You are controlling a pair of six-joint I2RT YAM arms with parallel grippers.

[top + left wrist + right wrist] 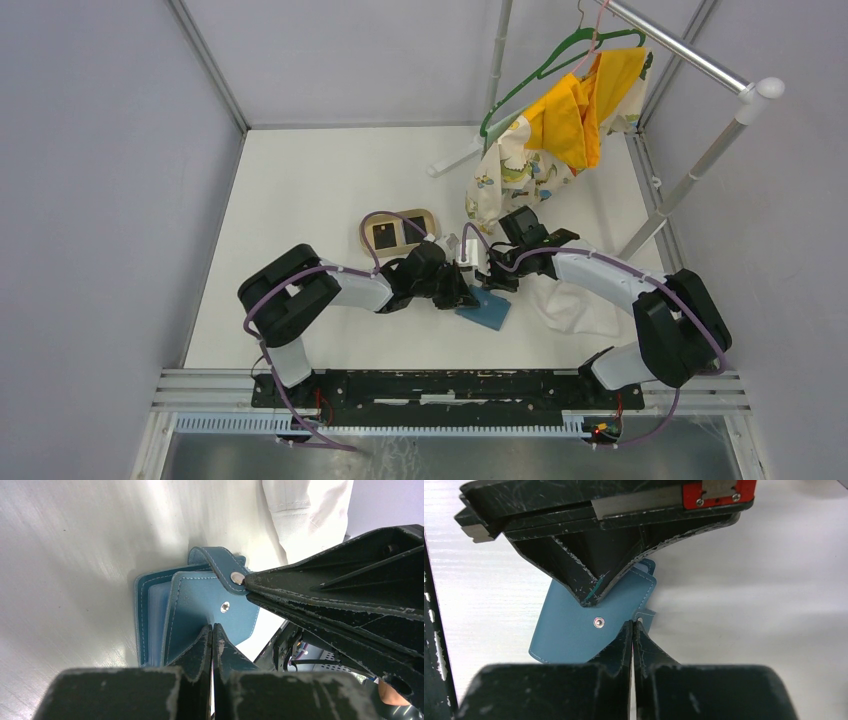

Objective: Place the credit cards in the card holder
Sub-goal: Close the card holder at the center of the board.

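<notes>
Card holder (487,310): blue, lies on the worktop (300,190) near its middle, just in front of where the two wrists meet. One corner is close to the white cloth (572,302).

Holder is part open. The front cover is lifted off the back, and pale clear pockets (156,625) show in the gap. I cannot tell whether any pocket holds a card. The closing strap (220,565) arches free over the top edge, unsnapped (its stud end points away from the round snap (225,607) on the cover face).

Left end effector (212,632): clenched, its tips pressing on the face of the lifted front cover.

Right end effector (633,626): clenched too, its tips meeting at the stud end of the strap, apparently gripping it.

Credit cards (384,237): two black ones lie side by side in the tan oval tray (400,232), just behind the left wrist and apart from the holder.

Arms: both are folded inward from their bases, elbows pushed out to the sides. The forearms converge low over the holder, so the fingertips nearly face each other.
</notes>
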